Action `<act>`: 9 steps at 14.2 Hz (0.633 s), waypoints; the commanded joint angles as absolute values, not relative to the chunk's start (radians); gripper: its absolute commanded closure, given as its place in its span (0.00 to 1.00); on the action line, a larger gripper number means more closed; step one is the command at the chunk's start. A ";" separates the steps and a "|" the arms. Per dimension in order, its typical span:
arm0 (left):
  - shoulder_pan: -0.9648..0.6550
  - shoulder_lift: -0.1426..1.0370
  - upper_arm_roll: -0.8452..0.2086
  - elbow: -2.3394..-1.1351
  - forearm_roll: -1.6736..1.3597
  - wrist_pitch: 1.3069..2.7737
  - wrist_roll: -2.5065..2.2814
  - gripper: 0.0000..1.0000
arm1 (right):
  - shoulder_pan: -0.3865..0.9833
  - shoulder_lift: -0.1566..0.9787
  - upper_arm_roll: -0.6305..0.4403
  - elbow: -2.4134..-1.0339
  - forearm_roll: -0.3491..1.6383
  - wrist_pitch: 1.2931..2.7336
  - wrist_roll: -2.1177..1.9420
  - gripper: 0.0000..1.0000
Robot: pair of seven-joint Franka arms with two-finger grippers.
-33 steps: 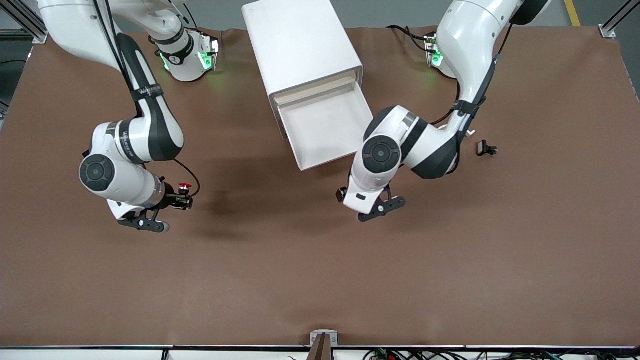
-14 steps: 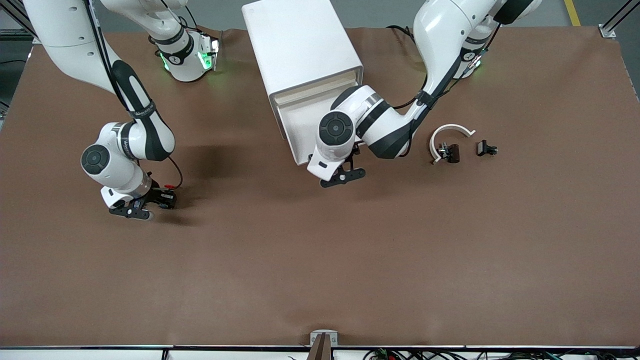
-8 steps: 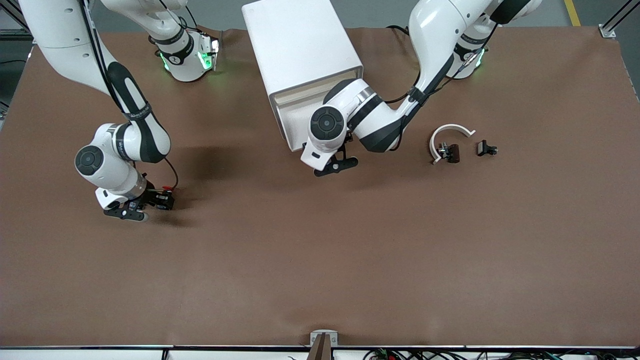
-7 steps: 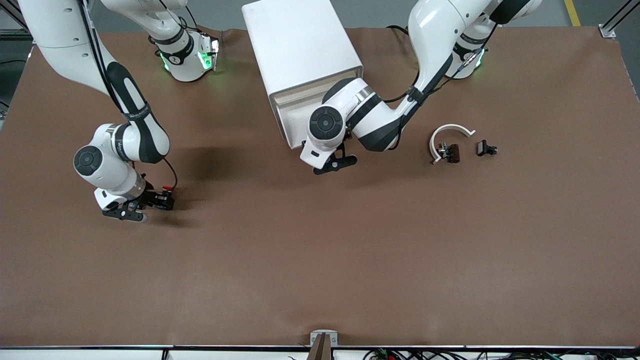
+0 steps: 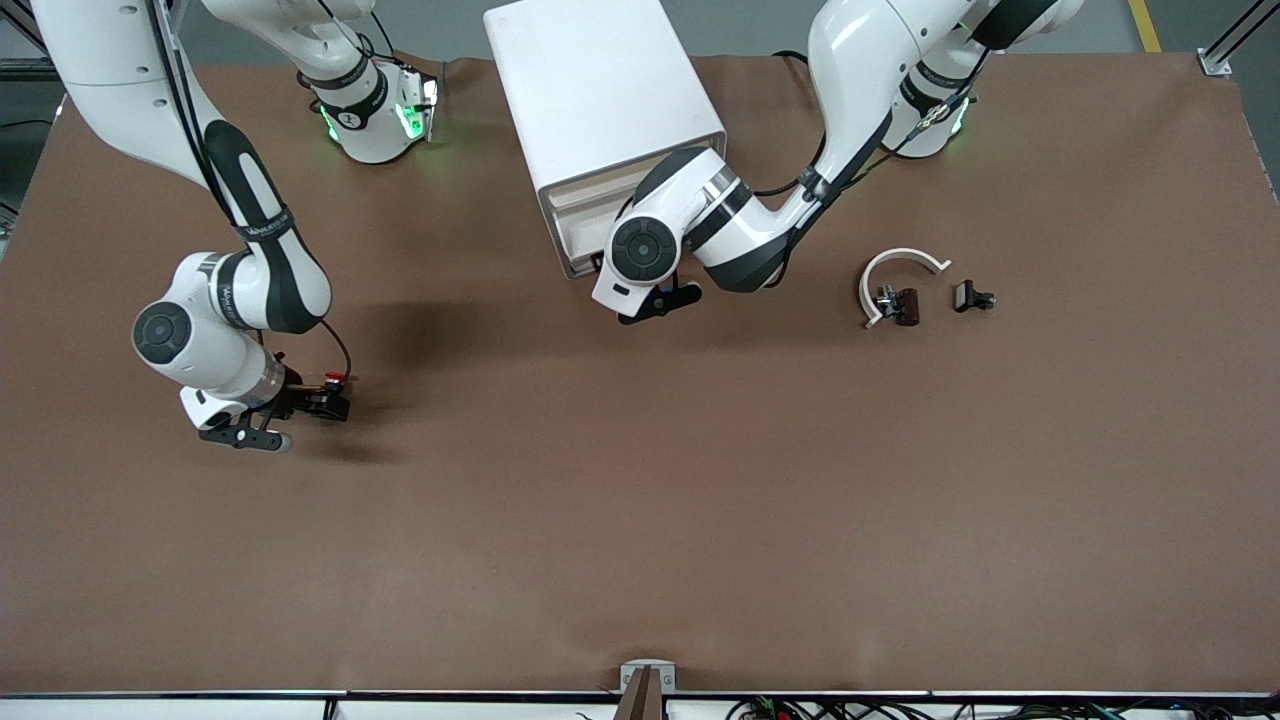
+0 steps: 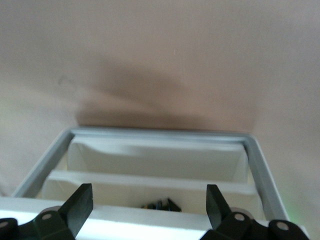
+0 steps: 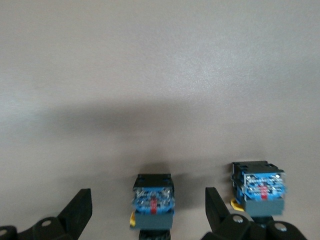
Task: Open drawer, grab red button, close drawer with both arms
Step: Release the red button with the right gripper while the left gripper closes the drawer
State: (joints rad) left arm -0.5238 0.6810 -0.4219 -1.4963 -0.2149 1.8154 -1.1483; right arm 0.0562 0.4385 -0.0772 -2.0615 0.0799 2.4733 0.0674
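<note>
The white cabinet (image 5: pixel 600 90) stands at the table's back middle. Its drawer (image 5: pixel 578 240) juts out only a little. My left gripper (image 5: pixel 640 292) is at the drawer's front, open (image 6: pixel 148 189), the white front edge lying between the spread fingers. Toward the right arm's end, the button (image 5: pixel 336 379) with its red cap rests on the table. My right gripper (image 5: pixel 318 403) is low beside it, open. In the right wrist view a blue-bodied button (image 7: pixel 153 202) sits loose between the open right gripper (image 7: pixel 148 196) fingers. A second such block (image 7: pixel 259 186) lies just outside one finger.
A white curved piece (image 5: pixel 895 270) with a small dark block (image 5: pixel 905 305) and another dark part (image 5: pixel 972 297) lie toward the left arm's end. Small dark things (image 6: pixel 160 204) show inside the cabinet. The brown table (image 5: pixel 700 520) stretches bare toward the front camera.
The left gripper has pushed the drawer most of the way into the cabinet. The right gripper lowered the button to the table, opened, let it go and drew back slightly.
</note>
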 commanded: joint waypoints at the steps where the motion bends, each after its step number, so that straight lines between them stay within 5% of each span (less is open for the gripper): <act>1: -0.514 0.687 -0.446 -1.496 -0.282 1.778 -1.164 0.00 | 0.034 0.365 -0.061 -2.001 0.075 2.298 0.041 0.00; 9: -0.511 0.721 -0.448 -1.494 -0.364 1.770 -1.164 0.00 | 0.002 0.244 -0.064 -1.714 0.071 1.769 0.040 0.00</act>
State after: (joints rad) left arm -0.5224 0.7100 -0.4297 -1.5005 -0.3470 1.7830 -1.1508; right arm 0.0320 0.2470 -0.0783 -1.8104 0.0792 1.8914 0.0518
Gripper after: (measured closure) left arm 0.000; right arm 0.000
